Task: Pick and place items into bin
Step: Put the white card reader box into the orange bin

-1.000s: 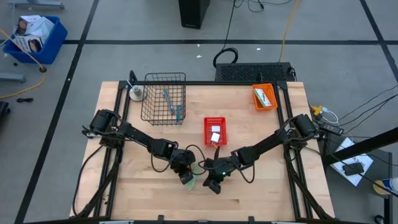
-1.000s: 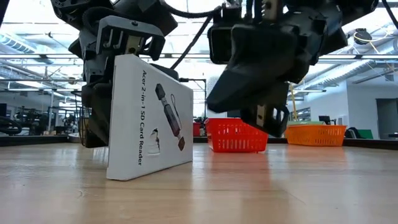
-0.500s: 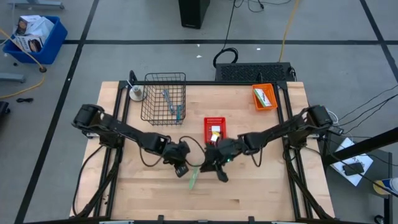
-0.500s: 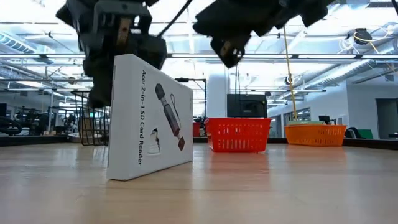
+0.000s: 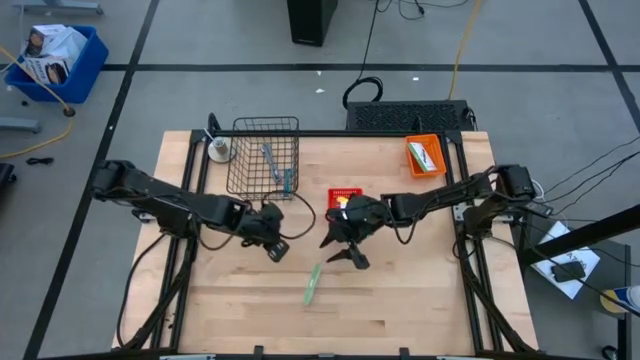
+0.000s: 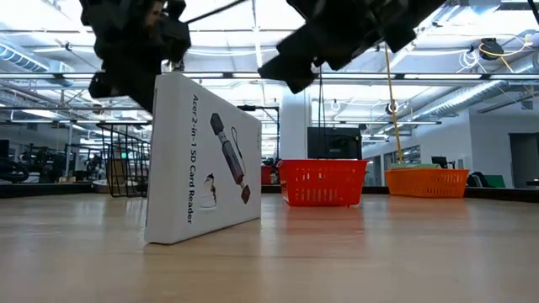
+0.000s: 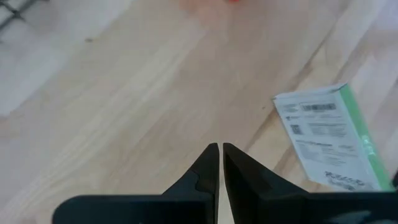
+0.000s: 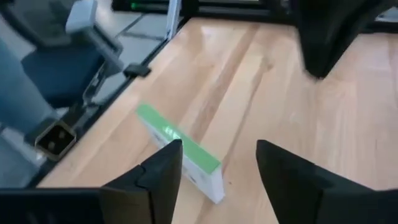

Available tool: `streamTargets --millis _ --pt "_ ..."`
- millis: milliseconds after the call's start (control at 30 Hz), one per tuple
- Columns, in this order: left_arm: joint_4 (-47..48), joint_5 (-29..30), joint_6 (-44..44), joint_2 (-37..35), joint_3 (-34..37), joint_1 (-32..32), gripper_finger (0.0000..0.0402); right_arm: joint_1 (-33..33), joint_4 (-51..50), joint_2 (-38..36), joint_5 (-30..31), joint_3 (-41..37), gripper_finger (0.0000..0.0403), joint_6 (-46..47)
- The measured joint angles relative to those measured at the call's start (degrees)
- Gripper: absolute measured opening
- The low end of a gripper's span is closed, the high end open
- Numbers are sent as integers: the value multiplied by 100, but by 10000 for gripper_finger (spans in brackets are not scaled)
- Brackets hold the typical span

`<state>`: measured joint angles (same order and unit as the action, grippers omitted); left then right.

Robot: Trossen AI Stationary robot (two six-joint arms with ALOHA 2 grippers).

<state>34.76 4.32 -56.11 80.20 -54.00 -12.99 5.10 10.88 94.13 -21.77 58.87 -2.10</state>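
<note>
Surface (image 5: 400, 300): pale wood, both arms over its middle band.
Box (image 5: 313, 283): white with a green edge, printed as a card reader; stands on edge at lower centre of the high view, apart from both grippers. Fills left-centre of the low view (image 6: 202, 156). Nothing holds it.
Left gripper (image 5: 277, 249): centre-left of the high view, up and left of the box. Jaws closed tip to tip in its wrist view (image 7: 220, 163), nothing between them.
Right gripper (image 5: 345, 252): centre of the high view, just below the red bin, up and right of the box. Jaws spread wide in its wrist view (image 8: 217, 165), empty; the box (image 8: 180, 152) shows on the wood beyond them.
Wire basket (image 5: 264, 158): upper left of the surface; holds a grey tool (image 5: 269, 160) and a teal stick (image 5: 287, 180).
Red bin (image 5: 346, 196): centre, partly hidden by the right arm; contents cannot be made out here.
Orange bin (image 5: 424, 156): upper right; holds a flat white and green packet (image 5: 427, 157).
White round object (image 5: 218, 150): left of the basket, on the wood; identity unclear.
Done, by judgement: several items already sit in containers.
Left, by judgement: the box is the one clear item outside a bin; it has yet to be grasped, lifted and dropped in.
Progress, by judgement: late, but the current pick is not secured.
</note>
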Motion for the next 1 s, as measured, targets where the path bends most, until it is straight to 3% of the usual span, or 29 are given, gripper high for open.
streamTargets --millis 233,433,1000 --pt "356 343 -493 -608 0 21 26 -52 -102 216 -528 4 199 -859" --pt "563 493 -858 -895 2 22 26 -95 96 495 -552 46 198 -1395" --pt "579 524 -1063 -963 0 7 26 -62 136 1150 -698 562 199 -2562"
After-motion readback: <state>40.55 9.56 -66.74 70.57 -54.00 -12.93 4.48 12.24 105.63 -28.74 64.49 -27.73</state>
